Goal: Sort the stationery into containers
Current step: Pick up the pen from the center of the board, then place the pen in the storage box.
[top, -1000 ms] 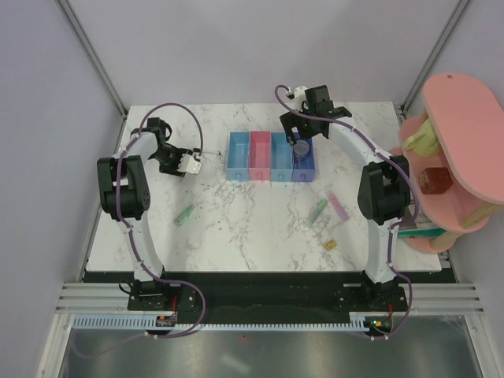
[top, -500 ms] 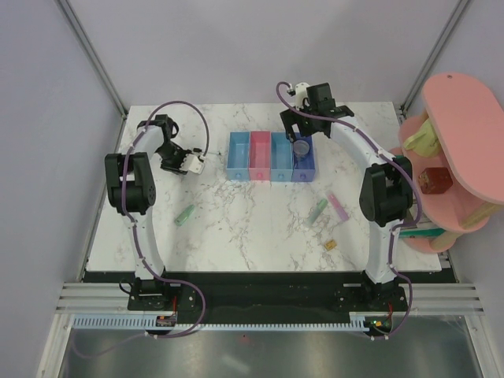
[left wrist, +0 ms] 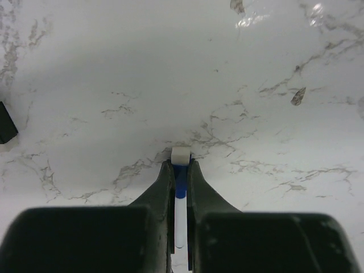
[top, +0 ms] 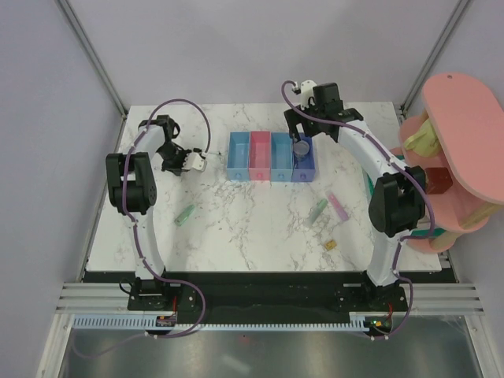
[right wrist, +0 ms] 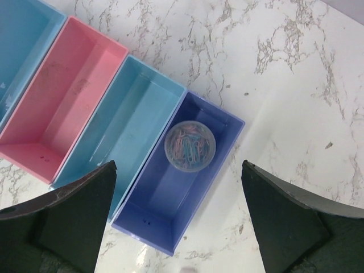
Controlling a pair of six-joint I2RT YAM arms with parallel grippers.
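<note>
My left gripper (left wrist: pixel 180 170) is shut on the blue-tipped marker (left wrist: pixel 180 181), low over the marble; its white end (left wrist: pixel 181 154) pokes out past the fingertips. From above, that gripper (top: pixel 194 161) sits left of the containers (top: pixel 272 156). My right gripper (right wrist: pixel 177 166) hangs open over the dark blue bin (right wrist: pixel 170 210), holding nothing. A clear round piece (right wrist: pixel 189 145) full of paper clips lies in that bin. On the table lie a pale green bar (top: pixel 185 214), another green bar (top: pixel 317 209), a pink bar (top: pixel 339 206) and a tan nub (top: pixel 331 245).
A big pink round-topped shelf (top: pixel 465 150) stands off the table's right edge, with a dark green book (top: pixel 417 229) at its base. The light blue bin (right wrist: pixel 122 131) and pink bin (right wrist: pixel 57 108) show nothing inside. Metal frame posts rise at the back corners.
The left jaws have closed on the marker. The right gripper has risen slightly above the dark blue bin, still open.
</note>
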